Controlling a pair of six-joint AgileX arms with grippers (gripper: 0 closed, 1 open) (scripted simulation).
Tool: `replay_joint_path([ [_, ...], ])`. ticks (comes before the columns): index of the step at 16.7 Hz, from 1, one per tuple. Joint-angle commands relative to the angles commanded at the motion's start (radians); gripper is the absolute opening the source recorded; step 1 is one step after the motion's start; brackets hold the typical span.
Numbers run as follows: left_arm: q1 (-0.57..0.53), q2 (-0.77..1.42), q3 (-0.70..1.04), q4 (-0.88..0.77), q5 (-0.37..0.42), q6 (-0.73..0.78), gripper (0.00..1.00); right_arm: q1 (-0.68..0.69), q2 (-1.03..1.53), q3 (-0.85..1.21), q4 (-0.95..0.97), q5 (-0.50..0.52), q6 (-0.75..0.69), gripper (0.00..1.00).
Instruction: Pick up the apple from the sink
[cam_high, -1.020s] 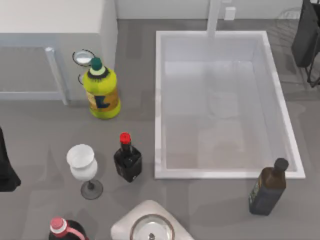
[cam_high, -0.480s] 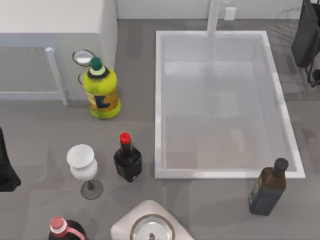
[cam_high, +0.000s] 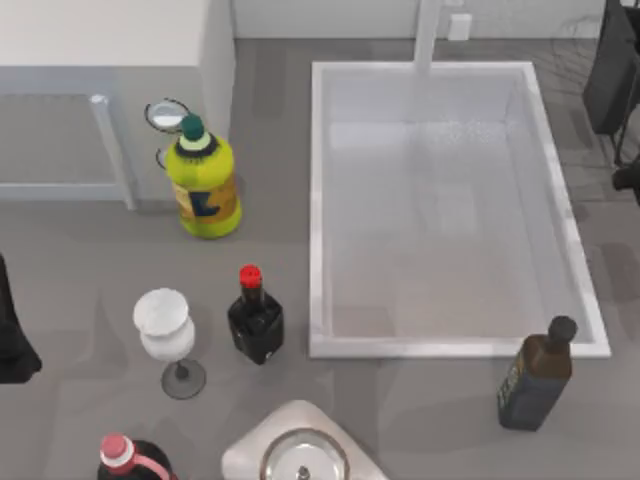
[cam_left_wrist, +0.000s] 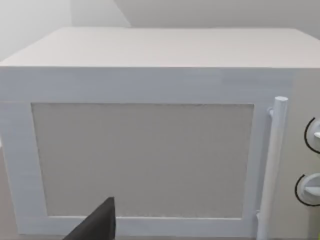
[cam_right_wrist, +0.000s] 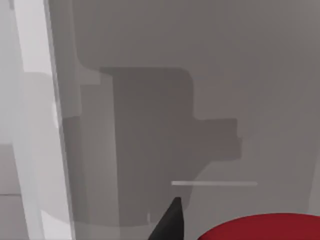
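While my right arm (cam_high: 618, 70) sits at the top view's right edge, beside the sink (cam_high: 455, 348), its wrist camera catches the apple (cam_right_wrist: 262, 228) right up close at the frame's lower edge: a plain bright-red rounded shape with a smooth, unmarked surface, and only its upper curve is visible. One dark finger (cam_right_wrist: 170, 222) of the right claw stands just beside it; I cannot tell how wide that claw is or whether it has hold of the apple. Behind them I see grey bench (cam_right_wrist: 200, 60) with a blocky shadow on it and a pale white edge, which looks like the sink's rim. From above, the sink is a big white rectangular basin with a raised rim and pale grey floor.

My left arm (cam_high: 12, 330) is parked at the top view's left edge. Its wrist view faces a white microwave (cam_left_wrist: 150, 150) with a vertical handle and two knobs, and one dark finger (cam_left_wrist: 100, 222) shows; that claw's opening I cannot judge either.

On the bench left of the sink stand a yellow bottle (cam_high: 203, 185), a dark red-capped bottle (cam_high: 255, 318) and a white wine glass (cam_high: 167, 335). A brown bottle (cam_high: 538, 375) stands near the sink's near right corner.
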Motion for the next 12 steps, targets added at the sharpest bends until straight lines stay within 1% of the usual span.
replay_joint_path([
  [12,0.000,0.000,0.000,0.000,0.000,0.000,1.00,0.000,0.000,0.000,0.000,0.000,0.000,0.98],
])
